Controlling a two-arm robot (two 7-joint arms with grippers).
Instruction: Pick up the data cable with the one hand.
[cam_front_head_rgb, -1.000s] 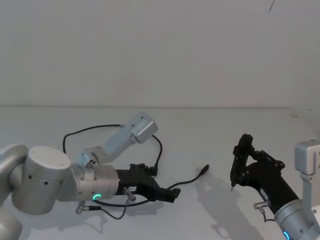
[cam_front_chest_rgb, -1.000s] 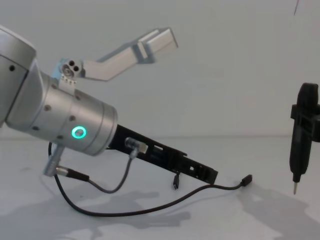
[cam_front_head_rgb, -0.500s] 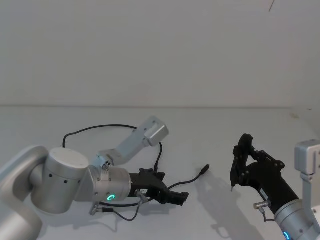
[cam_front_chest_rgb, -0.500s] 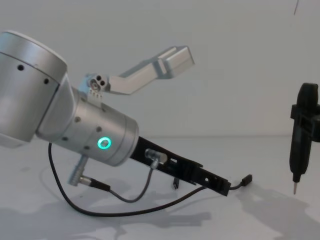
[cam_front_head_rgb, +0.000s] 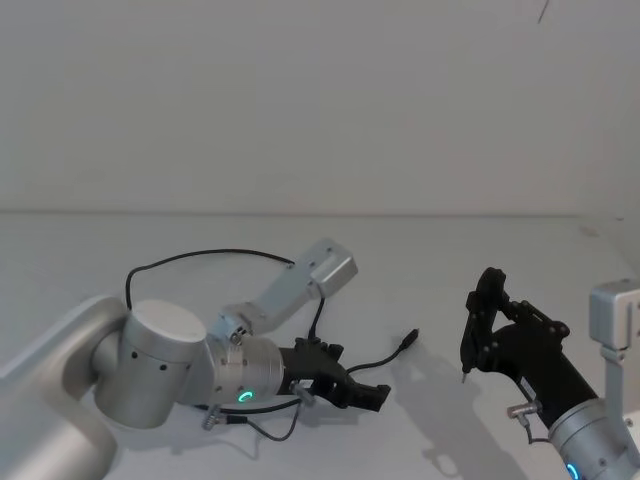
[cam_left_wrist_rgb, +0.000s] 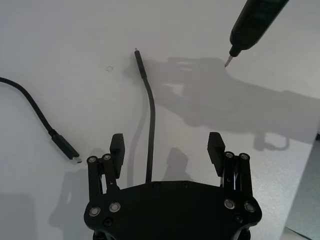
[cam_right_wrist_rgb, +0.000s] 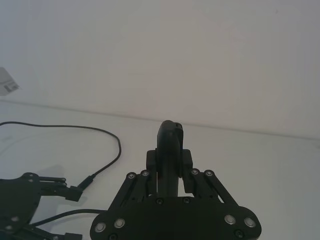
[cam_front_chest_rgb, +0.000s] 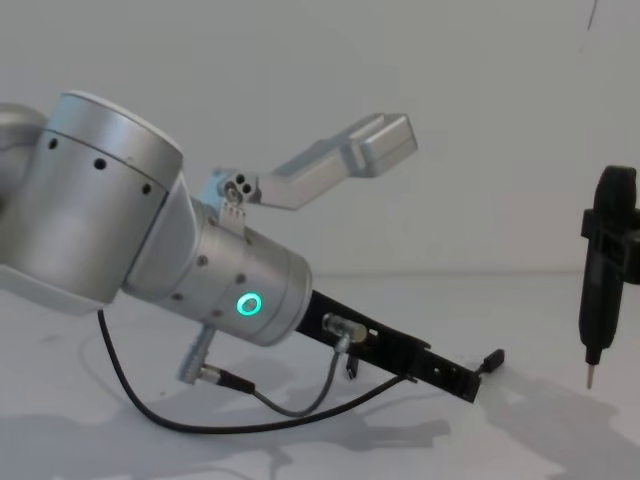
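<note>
Left wrist view: black angular two-jaw left tool (cam_left_wrist_rgb: 166, 142) is gaping wide, empty, straddling the long thin black data cable (cam_left_wrist_rgb: 152, 117) on the counter (cam_left_wrist_rgb: 60, 40); looking light, floppy, pinch there; right tool (cam_right_wrist_rgb: 170, 160) is idling aside, clamping a slim black pen (cam_front_chest_rgb: 598, 260).

The long thin black data cable (cam_front_head_rgb: 200, 254) loops on the white worktop (cam_front_head_rgb: 80, 250). The black two-jaw left tool (cam_left_wrist_rgb: 166, 142) straddles it. The right tool (cam_right_wrist_rgb: 169, 162), around a slim black probe (cam_front_chest_rgb: 598, 290), is well right.

One data cable (cam_left_wrist_rgb: 153, 115), two end effectors (cam_left_wrist_rgb: 166, 137) (cam_right_wrist_rgb: 170, 161), one pen-like tool (cam_front_chest_rgb: 600, 270), one white table (cam_front_head_rgb: 100, 240)
</note>
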